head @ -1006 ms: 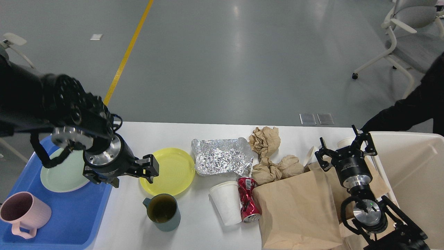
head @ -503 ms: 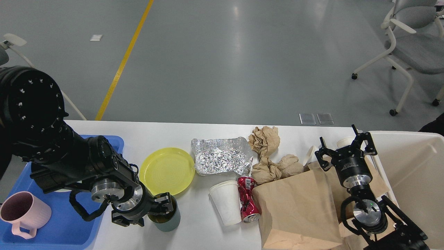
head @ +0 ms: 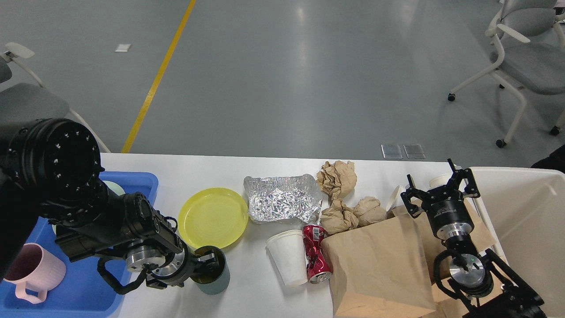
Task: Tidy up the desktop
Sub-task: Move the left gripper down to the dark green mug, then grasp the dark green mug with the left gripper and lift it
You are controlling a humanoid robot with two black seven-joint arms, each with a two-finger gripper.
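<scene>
The left gripper [head: 211, 264] sits at the teal mug [head: 212, 270], lower left of centre; one finger appears inside the rim, but whether it pinches the wall cannot be told. The bench [head: 256, 300] spans the lower frame. Judged step: move the mug to the blue tray [head: 88, 291] at lower left. Confirm a firm rim pinch, lift vertically, and keep the mug level. The right gripper [head: 441, 190] hovers spread over the paper bag [head: 379, 269].
</scene>
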